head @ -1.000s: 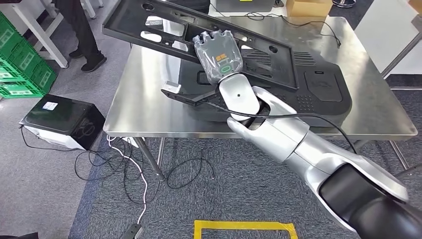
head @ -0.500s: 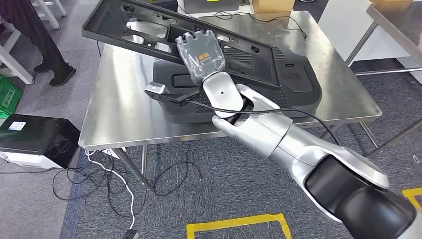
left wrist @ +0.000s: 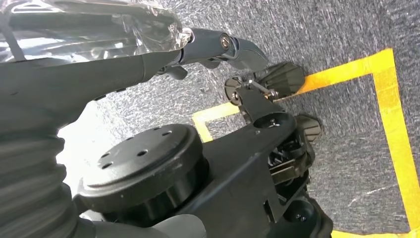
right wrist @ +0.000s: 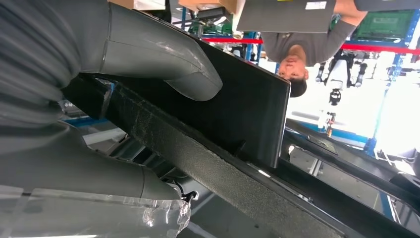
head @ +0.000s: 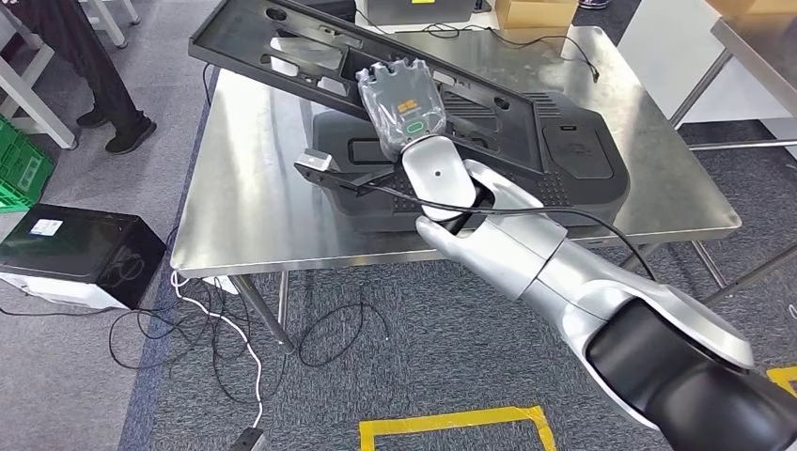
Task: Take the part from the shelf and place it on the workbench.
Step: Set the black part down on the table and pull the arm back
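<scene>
Here right hand (head: 406, 105) grips the part (head: 310, 56), tilted above the workbench (head: 249, 202), ready for setting down; left hand's (left wrist: 89, 74) state unclear

black box (head: 80, 246), green crates (head: 19, 169), yellow floor tape (head: 451, 423)

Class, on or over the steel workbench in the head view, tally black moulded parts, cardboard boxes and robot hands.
Black moulded parts: 2, the held part and the lying part
Cardboard box: 1
Right hand: 1
Total: 4
</scene>
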`<state>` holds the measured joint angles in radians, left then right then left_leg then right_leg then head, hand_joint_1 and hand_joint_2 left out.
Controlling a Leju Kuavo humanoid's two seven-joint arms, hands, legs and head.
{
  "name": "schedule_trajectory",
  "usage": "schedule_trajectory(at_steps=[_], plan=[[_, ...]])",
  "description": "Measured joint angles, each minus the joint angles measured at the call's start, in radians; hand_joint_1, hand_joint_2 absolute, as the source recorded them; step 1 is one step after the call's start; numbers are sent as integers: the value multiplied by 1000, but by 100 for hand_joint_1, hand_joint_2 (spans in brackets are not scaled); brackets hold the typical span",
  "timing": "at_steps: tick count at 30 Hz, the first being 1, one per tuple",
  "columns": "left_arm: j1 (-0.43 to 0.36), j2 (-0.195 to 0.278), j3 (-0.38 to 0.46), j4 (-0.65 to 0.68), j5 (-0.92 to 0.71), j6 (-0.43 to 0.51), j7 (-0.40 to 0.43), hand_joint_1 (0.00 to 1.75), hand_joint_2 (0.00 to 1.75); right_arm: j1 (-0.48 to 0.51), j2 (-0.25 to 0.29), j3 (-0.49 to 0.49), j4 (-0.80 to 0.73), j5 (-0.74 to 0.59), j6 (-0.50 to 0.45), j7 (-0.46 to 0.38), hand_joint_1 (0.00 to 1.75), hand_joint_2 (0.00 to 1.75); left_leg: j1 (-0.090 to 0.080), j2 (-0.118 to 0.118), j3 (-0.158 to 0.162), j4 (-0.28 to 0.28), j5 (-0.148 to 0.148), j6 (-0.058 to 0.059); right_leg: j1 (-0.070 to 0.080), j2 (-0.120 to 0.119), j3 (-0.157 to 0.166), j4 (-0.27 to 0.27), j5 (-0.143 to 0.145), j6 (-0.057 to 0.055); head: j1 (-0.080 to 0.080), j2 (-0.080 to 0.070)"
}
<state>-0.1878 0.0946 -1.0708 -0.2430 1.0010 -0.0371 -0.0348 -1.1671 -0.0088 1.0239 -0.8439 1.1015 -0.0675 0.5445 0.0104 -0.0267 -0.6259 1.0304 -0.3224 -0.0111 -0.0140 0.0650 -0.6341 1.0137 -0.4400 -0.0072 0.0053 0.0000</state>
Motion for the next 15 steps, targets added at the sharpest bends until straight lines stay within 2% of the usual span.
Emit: schedule_trajectory(at_steps=[2, 3, 5, 6, 7, 8, 10, 11, 12, 13, 15], plan=[[-1, 0, 0, 0, -1, -3, 1, 0, 175, -2, -1, 0, 1, -2, 0, 1, 175, 175, 6, 9, 17, -22, 6, 12, 2, -18, -5, 18, -11, 12, 3, 0], [-1, 0, 0, 0, -2, -4, 1, 0, 175, -4, -1, 0, 2, -2, 0, 2, 175, 175, 8, 13, 26, -32, 8, 15, 3, -31, -23, 58, -30, 12, 6, 0], [0, 0, 0, 0, -3, -4, 1, 0, 175, -4, -2, 0, 3, -3, 0, 2, 175, 175, 8, 21, 35, -36, 4, 16, 1, -48, -91, 183, -80, 11, 13, 0], [0, 0, 0, 0, -3, -4, 1, 0, 175, -1, -2, 0, 4, -3, 1, 2, 175, 175, 9, 25, 38, -36, 0, 14, -2, -51, -125, 241, -94, 12, 13, 0], [0, 1, 0, 0, -4, -5, 1, 0, 175, 2, -2, 0, 5, -4, 1, 3, 175, 175, 10, 27, 42, -35, -5, 11, -5, -53, -146, 269, -92, 14, 14, 0], [0, 1, 0, 0, -5, -5, 1, 0, 175, 4, -3, 0, 6, -4, 1, 3, 175, 175, 11, 29, 46, -34, -11, 6, -9, -55, -148, 258, -71, 16, 15, 0], [0, 1, 0, 0, -7, -6, 2, 0, 175, 5, -5, 0, 9, -5, 1, 5, 175, 175, 16, 31, 58, -28, -27, -7, -15, -63, -98, 139, 0, 21, 19, 0], [-1, 2, 0, 0, -8, -7, 2, 0, 175, 5, -7, 1, 10, -5, 2, 6, 175, 175, 16, 33, 61, -23, -36, -16, -15, -66, -71, 79, 22, 21, 23, 0], [-2, 2, 0, 0, -8, -7, 3, 0, 175, 5, -6, 1, 10, -5, 2, 6, 175, 175, 16, 34, 63, -18, -43, -24, -14, -67, -52, 40, 31, 18, 24, 0], [-3, 3, 0, 0, -8, -7, 3, 0, 175, 5, -6, 2, 11, -5, 2, 6, 175, 175, 15, 35, 65, -16, -49, -32, -11, -66, -44, 25, 26, 12, 22, 0], [-4, 4, 0, 0, -9, -7, 4, 0, 175, 6, -7, 2, 12, -5, 2, 6, 175, 175, 17, 36, 72, -18, -57, -45, -6, -59, -43, 29, 13, -6, 13, 0]])
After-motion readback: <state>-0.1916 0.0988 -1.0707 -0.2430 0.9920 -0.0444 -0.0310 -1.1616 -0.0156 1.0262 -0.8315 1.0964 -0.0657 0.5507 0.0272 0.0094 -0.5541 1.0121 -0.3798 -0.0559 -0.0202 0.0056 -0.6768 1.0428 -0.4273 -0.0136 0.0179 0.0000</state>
